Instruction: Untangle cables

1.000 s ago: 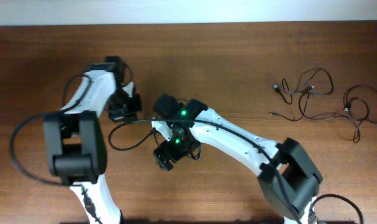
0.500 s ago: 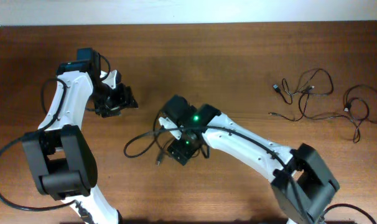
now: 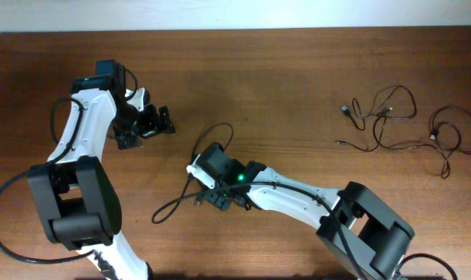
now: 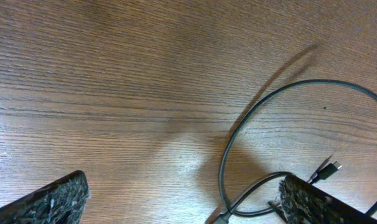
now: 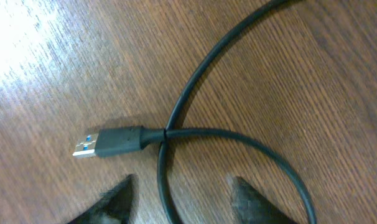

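Observation:
One thin black cable (image 3: 172, 208) lies in loose loops on the wooden table (image 3: 282, 78), left of centre. In the right wrist view its strand (image 5: 195, 87) crosses itself beside a USB plug (image 5: 107, 142). My right gripper (image 3: 207, 201) hovers low over this crossing. Its jaws are apart, and one strand runs between the fingertips (image 5: 114, 200) without touching them. My left gripper (image 3: 151, 128) is wide open to the upper left, off the cable. In its view the cable loop (image 4: 251, 124) curves just inside the right finger (image 4: 319, 202). Nothing is held by the left gripper (image 4: 182, 205).
More thin black cables (image 3: 379, 117) lie spread at the far right, with another looped one (image 3: 451, 138) beside them. The table's back edge meets a pale wall (image 3: 235, 12). The right arm (image 3: 298, 198) stretches across the front middle.
My left gripper has opened, let the cable go and pulled back to the upper left. The cable has dropped flat. My right gripper has moved down along it and its jaws have narrowed.

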`<state>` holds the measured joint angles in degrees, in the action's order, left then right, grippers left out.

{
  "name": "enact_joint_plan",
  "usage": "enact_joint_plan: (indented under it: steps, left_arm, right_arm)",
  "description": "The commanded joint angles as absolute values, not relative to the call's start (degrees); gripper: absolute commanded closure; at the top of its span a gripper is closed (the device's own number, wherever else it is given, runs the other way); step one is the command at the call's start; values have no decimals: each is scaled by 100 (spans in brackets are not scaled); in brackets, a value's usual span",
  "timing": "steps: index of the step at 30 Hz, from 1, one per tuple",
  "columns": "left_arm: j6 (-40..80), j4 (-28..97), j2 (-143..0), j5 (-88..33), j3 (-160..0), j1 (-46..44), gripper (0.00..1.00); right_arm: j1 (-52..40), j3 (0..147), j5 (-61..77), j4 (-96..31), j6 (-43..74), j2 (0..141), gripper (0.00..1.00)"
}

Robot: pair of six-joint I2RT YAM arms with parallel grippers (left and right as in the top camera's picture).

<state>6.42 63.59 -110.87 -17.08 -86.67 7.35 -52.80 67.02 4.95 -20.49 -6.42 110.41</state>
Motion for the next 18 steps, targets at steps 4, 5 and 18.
enact_joint_plan:
  steps: [4, 5, 18]
  left_arm:
    - [591, 6351, -11056, -1653, -8705, 729, 1]
    - [591, 6351, -11056, -1653, -8705, 729, 1]
    - [591, 6351, -11056, -1653, -8705, 729, 1]
  right_arm:
    - [-5402, 6652, 401, -2010, -755, 11469, 73]
    - [-5435, 6652, 405, -2038, -753, 11469, 73]
    - [-5701, 6799, 207, -2071, -318, 11463, 96]
